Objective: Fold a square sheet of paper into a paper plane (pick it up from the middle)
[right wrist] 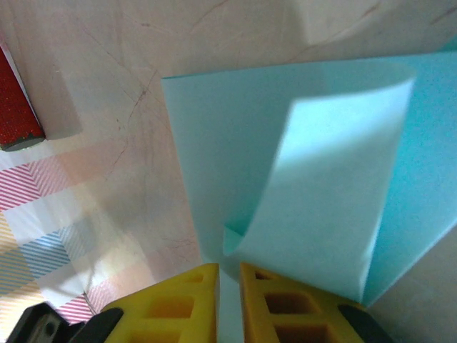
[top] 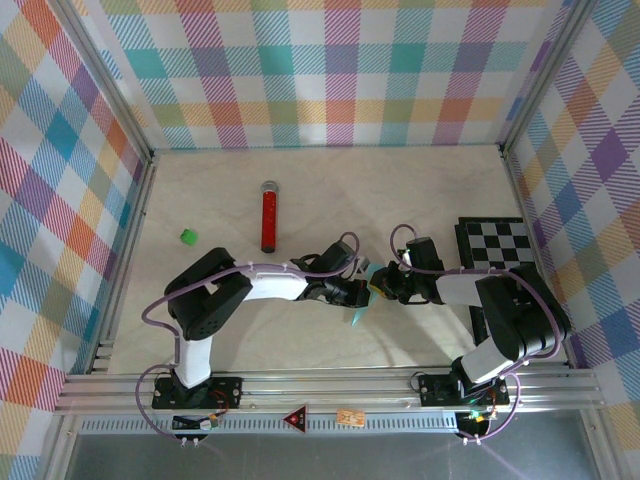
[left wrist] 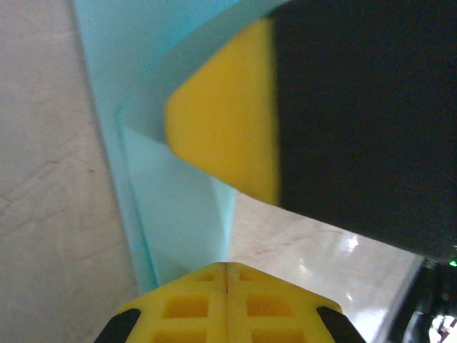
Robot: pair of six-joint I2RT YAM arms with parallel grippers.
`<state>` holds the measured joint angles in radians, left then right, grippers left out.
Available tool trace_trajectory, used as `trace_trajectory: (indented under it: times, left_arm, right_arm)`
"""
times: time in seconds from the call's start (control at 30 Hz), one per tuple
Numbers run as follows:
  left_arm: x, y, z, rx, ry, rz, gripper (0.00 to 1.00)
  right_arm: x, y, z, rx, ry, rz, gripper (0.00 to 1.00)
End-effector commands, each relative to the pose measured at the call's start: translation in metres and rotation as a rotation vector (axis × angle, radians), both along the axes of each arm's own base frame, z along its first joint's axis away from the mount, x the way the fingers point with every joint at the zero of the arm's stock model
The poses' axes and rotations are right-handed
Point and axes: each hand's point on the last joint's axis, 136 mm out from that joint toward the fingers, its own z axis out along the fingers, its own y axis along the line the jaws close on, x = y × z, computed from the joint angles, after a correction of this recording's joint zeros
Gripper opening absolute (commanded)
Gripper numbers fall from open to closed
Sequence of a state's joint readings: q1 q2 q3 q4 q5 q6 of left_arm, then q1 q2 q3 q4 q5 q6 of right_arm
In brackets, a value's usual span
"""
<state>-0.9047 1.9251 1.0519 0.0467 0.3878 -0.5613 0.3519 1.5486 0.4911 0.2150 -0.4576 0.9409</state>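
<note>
Two arm bases are seen bolted at the near edge of the table [top: 420,190], nearer than the sheet of paper [top: 360,312] and to either side of it. The light cyan sheet of paper is held up off the table near its middle, between the two wrists, and is partly folded. In the right wrist view one flap is seen curled over a flatter layer.

The left gripper [top: 356,292] is brought in from the left of the sheet of paper. In the left wrist view its yellow pads are seen pressed together, with the lower end of the paper strip reaching their tips. Whether the paper is caught between them cannot be told.

The right gripper [top: 386,286] is brought in from the right of the sheet of paper, and its jaws are partly open at the paper, a sliver of cyan being seen in the narrow gap between the pads in the right wrist view. One of its yellow fingers [left wrist: 221,136] is laid against the paper just beyond the left gripper's tips.

Farther out, a small green cube [top: 188,237] lies well to the left of the sheet of paper. A red glittery tube [top: 269,218] lies beyond it and to the left, and a black-and-white checkered board [top: 500,243] lies to its right. Plaid walls [top: 340,70] are seen beyond everything.
</note>
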Motion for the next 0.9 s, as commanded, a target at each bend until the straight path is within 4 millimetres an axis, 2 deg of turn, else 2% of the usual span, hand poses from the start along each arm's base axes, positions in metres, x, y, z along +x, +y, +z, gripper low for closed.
trace_trajectory:
  times: [0.0, 0.13, 0.27, 0.37, 0.4, 0.47, 0.53, 0.67, 0.77, 0.87]
  left_arm:
    - [0.006, 0.014, -0.021, 0.114, 0.010, 0.032, 0.05]
    - [-0.016, 0.038, -0.041, 0.165, 0.052, 0.050, 0.01]
    - [-0.036, 0.069, -0.056, 0.232, 0.092, 0.075, 0.00]
    - [-0.044, 0.082, -0.057, 0.252, 0.106, 0.094, 0.00]
    - [-0.045, 0.085, -0.057, 0.254, 0.109, 0.100, 0.00]
    - [-0.045, 0.089, -0.057, 0.262, 0.106, 0.111, 0.00]
    - [-0.046, 0.090, -0.057, 0.259, 0.108, 0.114, 0.00]
    - [-0.045, 0.090, -0.059, 0.255, 0.115, 0.123, 0.00]
    - [-0.045, 0.086, -0.059, 0.239, 0.131, 0.128, 0.00]
    - [-0.046, 0.087, -0.061, 0.242, 0.135, 0.131, 0.00]
  right_arm:
    - [-0.023, -0.015, -0.027, -0.066, 0.106, -0.016, 0.18]
    - [-0.017, -0.012, -0.016, -0.054, 0.073, -0.001, 0.20]
    - [-0.003, -0.009, 0.009, -0.066, 0.007, 0.016, 0.22]
    - [0.005, -0.019, 0.021, -0.144, -0.017, -0.009, 0.16]
    - [0.009, -0.017, 0.029, -0.140, -0.048, 0.007, 0.12]
    - [0.014, 0.000, 0.049, -0.046, -0.114, 0.065, 0.05]
    - [0.013, 0.012, 0.056, -0.002, -0.120, 0.097, 0.01]
    - [0.002, 0.034, 0.046, -0.005, -0.098, 0.149, 0.00]
    - [-0.006, 0.048, 0.031, -0.015, -0.059, 0.175, 0.00]
    - [-0.009, 0.047, 0.010, -0.046, -0.013, 0.162, 0.00]
